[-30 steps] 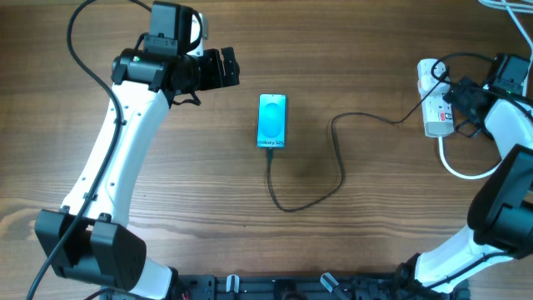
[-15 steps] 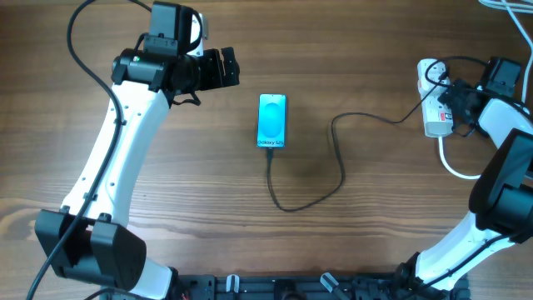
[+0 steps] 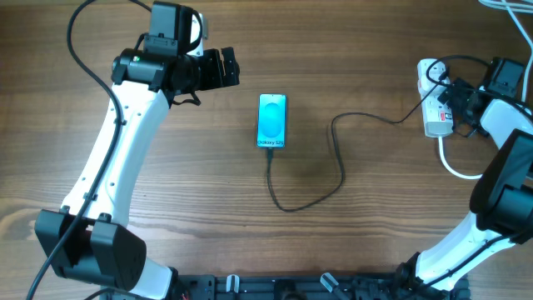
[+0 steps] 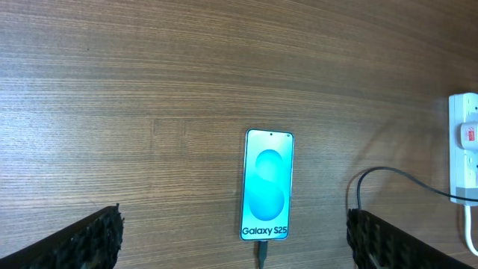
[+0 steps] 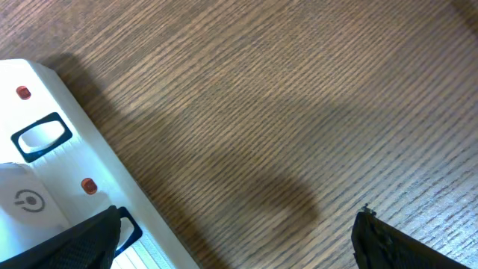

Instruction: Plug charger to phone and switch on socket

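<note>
The phone (image 3: pixel 272 121) lies flat mid-table with its cyan screen up; it also shows in the left wrist view (image 4: pixel 266 184). The thin black charger cable (image 3: pixel 337 158) runs from the phone's near short edge, loops right and goes up to the white socket strip (image 3: pixel 434 98). Its plug tip sits at the phone's bottom edge (image 4: pixel 263 250). My left gripper (image 3: pixel 223 69) is open and empty, up and left of the phone. My right gripper (image 3: pixel 460 102) is open, right beside the socket. The right wrist view shows the socket's white face with rocker switches (image 5: pixel 45 134) and one finger over its edge.
The socket's thick white cord (image 3: pixel 454 167) curves down from the strip toward the right arm. A white cable runs off the top right corner (image 3: pixel 512 17). Bare wooden tabletop lies around the phone.
The right gripper has shifted slightly lower and left, closer to the socket. The left arm, the phone and the cable have not moved.
</note>
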Available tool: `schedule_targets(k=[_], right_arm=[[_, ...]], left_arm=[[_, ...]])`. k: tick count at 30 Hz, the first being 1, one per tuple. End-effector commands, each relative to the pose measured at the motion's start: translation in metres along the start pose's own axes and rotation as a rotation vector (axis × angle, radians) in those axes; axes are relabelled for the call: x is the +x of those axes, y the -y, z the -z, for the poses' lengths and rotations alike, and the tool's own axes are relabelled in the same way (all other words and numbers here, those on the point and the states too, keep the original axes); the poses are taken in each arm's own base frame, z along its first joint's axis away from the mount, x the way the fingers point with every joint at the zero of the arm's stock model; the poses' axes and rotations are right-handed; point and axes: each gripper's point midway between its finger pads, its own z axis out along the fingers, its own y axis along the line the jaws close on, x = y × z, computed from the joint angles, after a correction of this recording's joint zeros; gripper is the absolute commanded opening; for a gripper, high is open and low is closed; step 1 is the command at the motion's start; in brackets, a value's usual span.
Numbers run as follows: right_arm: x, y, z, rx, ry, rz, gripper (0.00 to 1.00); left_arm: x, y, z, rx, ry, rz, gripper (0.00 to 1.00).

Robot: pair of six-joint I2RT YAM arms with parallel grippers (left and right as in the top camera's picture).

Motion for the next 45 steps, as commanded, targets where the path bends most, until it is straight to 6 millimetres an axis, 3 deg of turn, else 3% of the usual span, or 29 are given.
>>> schedule_targets(k=[1, 27, 33, 41, 45], right_arm=[[0.021, -0.016, -0.007, -0.083, -0.075, 0.035, 1.00], [0.029, -0.031, -0.006, -0.095, -0.086, 0.098, 1.00], [0.043, -0.035, -0.018, -0.121, -0.130, 0.111, 1.00], [0.047, -0.037, -0.018, -0.133, -0.148, 0.117, 1.00], [0.039, -0.034, 0.000, -0.120, -0.138, 0.084, 1.00]], left_arm=[[0.002, -0.004, -0.004, -0.015, -0.010, 0.012, 1.00], [0.002, -0.004, -0.004, -0.015, -0.010, 0.012, 1.00], [0.002, -0.004, -0.004, -0.015, -0.010, 0.012, 1.00], [0.002, -0.004, -0.004, -0.015, -0.010, 0.012, 1.00], [0.002, -0.004, -0.004, -0.015, -0.010, 0.012, 1.00]])
